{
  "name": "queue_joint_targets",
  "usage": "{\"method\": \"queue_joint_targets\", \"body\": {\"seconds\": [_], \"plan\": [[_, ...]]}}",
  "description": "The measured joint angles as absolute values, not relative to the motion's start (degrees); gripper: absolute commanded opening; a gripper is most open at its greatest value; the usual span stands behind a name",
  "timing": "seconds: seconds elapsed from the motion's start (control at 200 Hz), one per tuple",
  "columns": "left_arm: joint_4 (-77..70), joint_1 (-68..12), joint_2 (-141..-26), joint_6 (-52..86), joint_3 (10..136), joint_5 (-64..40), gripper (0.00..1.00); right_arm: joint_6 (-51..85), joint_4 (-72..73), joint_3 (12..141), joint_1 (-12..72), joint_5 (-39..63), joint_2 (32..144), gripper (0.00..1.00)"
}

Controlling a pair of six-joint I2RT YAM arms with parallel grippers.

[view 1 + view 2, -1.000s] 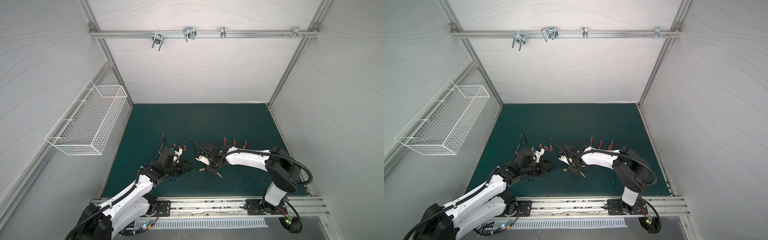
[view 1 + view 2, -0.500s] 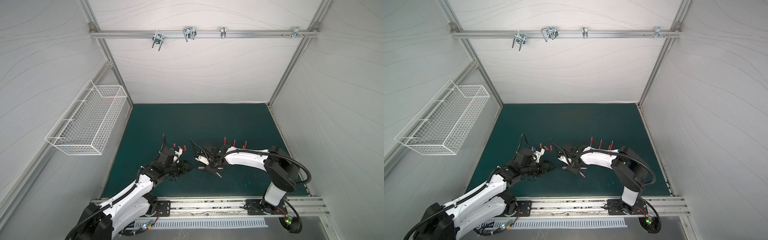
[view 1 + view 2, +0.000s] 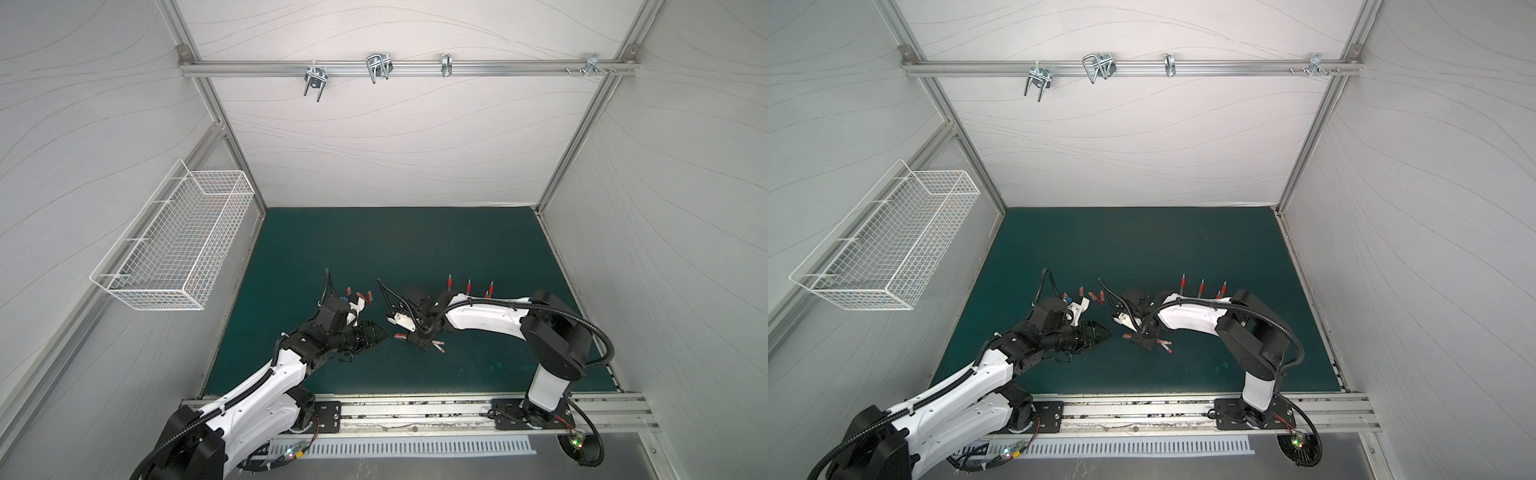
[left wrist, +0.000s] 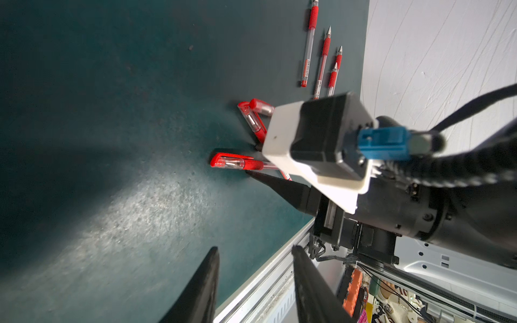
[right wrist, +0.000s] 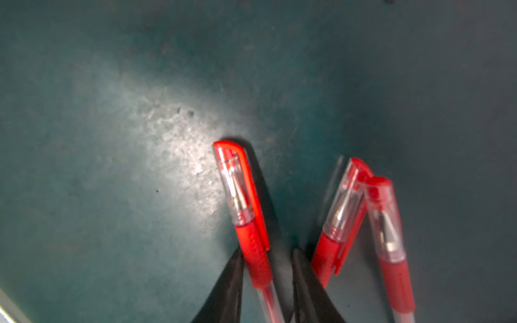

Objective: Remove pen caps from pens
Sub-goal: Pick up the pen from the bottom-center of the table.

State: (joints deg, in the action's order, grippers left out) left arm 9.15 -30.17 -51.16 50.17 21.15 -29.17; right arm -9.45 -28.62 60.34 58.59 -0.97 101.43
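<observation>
1. Green counter: my right hand straddles a capped pen on its near side, jaws apart, unclamped.
2. Next: clamp it, so my empty, spread left hand can pull the cap.

Three capped pens lie together near the middle, four uncapped pens in a row farther right. At least three loose red caps show to the left; others may be hidden.

Three capped pens are lying front-centre on the mat; four uncapped pens are lying parallel, right of centre; loose caps are resting left of centre.
</observation>
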Motion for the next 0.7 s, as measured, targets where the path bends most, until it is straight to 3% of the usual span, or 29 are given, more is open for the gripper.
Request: {"method": "queue_joint_targets", "body": {"seconds": [0.695], "plan": [[9.5,-30.2,-50.8,50.9,21.2,-28.7,0.44,-6.6,-24.1,56.4,56.1,3.9,98.0,0.10]]}}
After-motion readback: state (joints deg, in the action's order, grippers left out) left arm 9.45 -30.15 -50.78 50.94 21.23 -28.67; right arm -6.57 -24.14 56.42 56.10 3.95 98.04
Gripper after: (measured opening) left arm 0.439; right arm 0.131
